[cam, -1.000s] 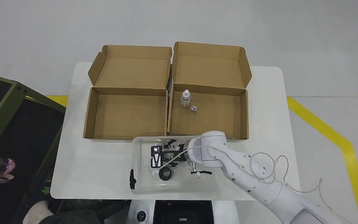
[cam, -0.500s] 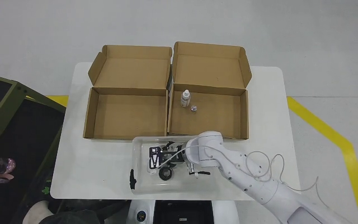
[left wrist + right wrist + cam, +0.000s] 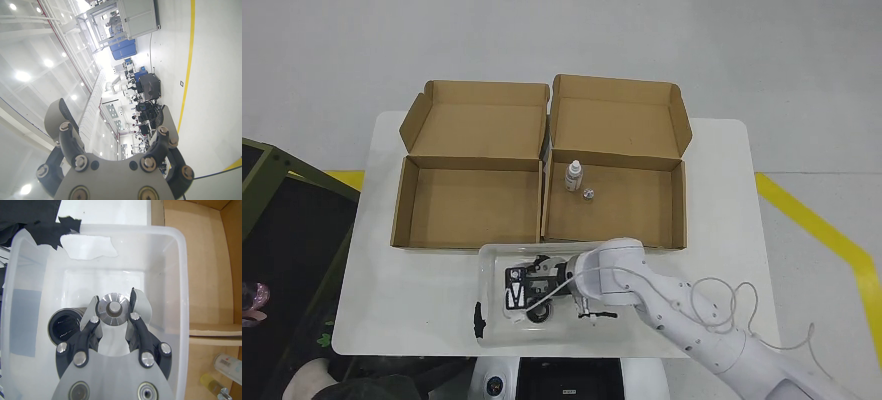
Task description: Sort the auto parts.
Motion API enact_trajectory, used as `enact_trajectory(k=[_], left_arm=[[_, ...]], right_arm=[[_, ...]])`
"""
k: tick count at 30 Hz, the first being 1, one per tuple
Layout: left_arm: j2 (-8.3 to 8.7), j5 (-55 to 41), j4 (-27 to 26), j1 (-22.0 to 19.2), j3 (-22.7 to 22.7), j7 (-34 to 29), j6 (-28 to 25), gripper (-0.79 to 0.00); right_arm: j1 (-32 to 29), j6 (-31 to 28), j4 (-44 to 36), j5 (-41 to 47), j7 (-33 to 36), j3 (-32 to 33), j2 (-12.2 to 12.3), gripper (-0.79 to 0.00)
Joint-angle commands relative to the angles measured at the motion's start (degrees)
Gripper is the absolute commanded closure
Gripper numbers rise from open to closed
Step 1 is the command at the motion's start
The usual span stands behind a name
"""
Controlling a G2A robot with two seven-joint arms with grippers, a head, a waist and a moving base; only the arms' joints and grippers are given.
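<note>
In the right wrist view my right gripper (image 3: 114,297) is down inside the clear plastic bin (image 3: 181,275), its two fingers pressed against either side of a round silver metal part (image 3: 113,315) with a raised hub. A black cylindrical bearing (image 3: 62,323) lies beside that part on the bin floor. From above, the right gripper (image 3: 525,290) sits in the left half of the bin (image 3: 492,255) near the table's front edge. My left gripper (image 3: 113,113) is open with nothing between its fingers, turned toward the room.
Two open cardboard boxes stand behind the bin, a left box (image 3: 402,205) and a right box (image 3: 678,205). The right one holds a small white bottle (image 3: 573,176) and a small metal piece (image 3: 589,192). A black torn scrap (image 3: 480,322) hangs on the bin's front-left rim.
The right arm has shifted its gripper a little to the left and toward the front inside the bin. The boxes and their contents have not moved.
</note>
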Motion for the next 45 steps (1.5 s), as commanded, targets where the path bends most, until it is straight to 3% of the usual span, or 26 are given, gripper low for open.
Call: enact_trajectory(k=[1, 21, 45], left_arm=[[0.00, 0.0, 0.0, 0.0, 0.0, 0.0, 0.0, -0.785], [0.00, 0.0, 0.0, 0.0, 0.0, 0.0, 0.0, -0.785], [0.00, 0.0, 0.0, 0.0, 0.0, 0.0, 0.0, -0.785]], right_arm=[[-0.7, -0.1, -1.4, -0.2, -0.6, 0.9, 0.3, 0.000], [-6.5, 0.5, -9.2, -2.4, -11.7, 9.3, 2.6, 0.000], [-3.0, 4.1, -4.4, 0.4, -20.4, 10.4, 1.3, 0.000]])
